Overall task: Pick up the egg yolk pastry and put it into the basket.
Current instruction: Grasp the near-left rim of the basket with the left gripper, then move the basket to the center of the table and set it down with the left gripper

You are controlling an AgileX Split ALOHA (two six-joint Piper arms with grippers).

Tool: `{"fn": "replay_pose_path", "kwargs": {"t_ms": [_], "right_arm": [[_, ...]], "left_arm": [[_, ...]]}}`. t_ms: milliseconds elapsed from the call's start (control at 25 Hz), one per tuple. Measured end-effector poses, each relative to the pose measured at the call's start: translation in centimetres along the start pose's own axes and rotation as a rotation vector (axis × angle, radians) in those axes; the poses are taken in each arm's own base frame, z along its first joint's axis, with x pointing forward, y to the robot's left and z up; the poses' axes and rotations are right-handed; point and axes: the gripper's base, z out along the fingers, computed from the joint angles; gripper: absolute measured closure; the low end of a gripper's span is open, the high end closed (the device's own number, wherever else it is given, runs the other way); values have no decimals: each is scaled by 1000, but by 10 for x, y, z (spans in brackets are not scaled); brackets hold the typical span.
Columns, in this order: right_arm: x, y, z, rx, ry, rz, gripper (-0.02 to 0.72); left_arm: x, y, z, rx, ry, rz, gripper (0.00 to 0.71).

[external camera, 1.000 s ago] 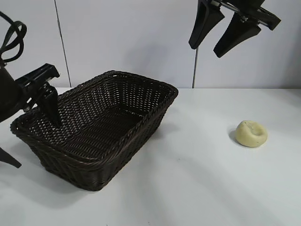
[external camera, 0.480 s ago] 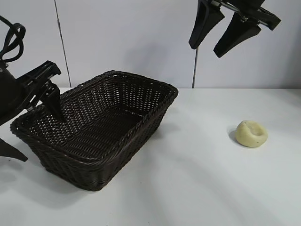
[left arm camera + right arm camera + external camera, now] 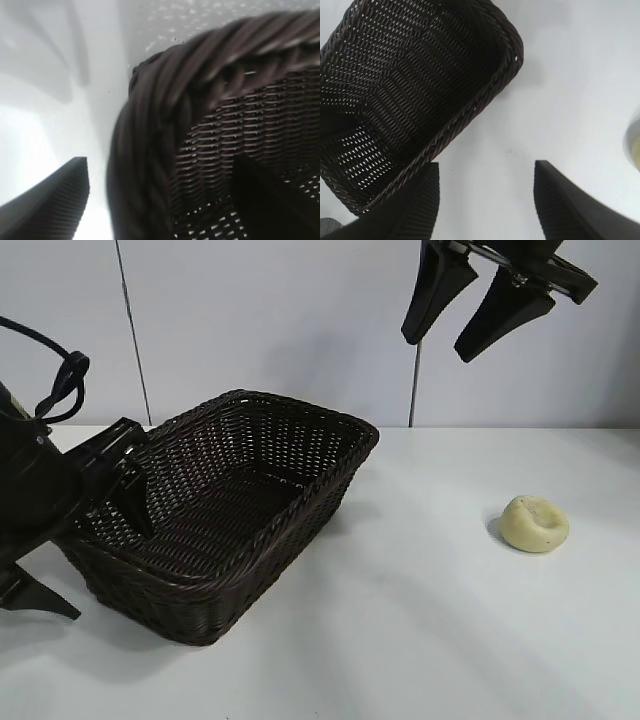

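Observation:
The egg yolk pastry (image 3: 534, 524), a small pale yellow lump with a dimpled top, lies on the white table at the right, far from both grippers; a sliver of the pastry (image 3: 635, 146) shows at the edge of the right wrist view. The dark brown woven basket (image 3: 300, 410) stands left of centre. My left gripper (image 3: 86, 550) straddles its near-left corner, one finger inside and one outside. The braided rim (image 3: 150, 150) sits between the jaws with a gap still showing at the outer finger (image 3: 60, 200). My right gripper (image 3: 438, 345) hangs high at the top right, open and holding nothing.
The white tabletop (image 3: 420, 640) stretches between basket and pastry. A pale wall with vertical seams (image 3: 130, 330) stands close behind. In the right wrist view the basket (image 3: 505, 35) lies below, off to one side of the open right gripper (image 3: 486, 167).
The left arm has shifted lower and toward the basket's near-left corner, and its fingers have drawn closer together around the rim. The right arm, basket and pastry have not moved.

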Motion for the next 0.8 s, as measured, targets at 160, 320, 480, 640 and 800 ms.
{"fn": "replay_pose_path", "kwargs": {"t_ms": [160,320,480,640,800], "right_arm": [[0,0,0,0,0,0,290],[0,0,0,0,0,0,290],[0,0,0,0,0,0,290],[0,0,0,0,0,0,290],[0,0,0,1,0,0,290]], "left_arm": [[1,1,0,-14,8,-1,553],[1,2,0,-23,16,-7,607],[2,2,-1,-26,18,-7,607],[-1,3,-8,-22,17,1,607],[-10,7,-19,-39,21,27,607]]}}
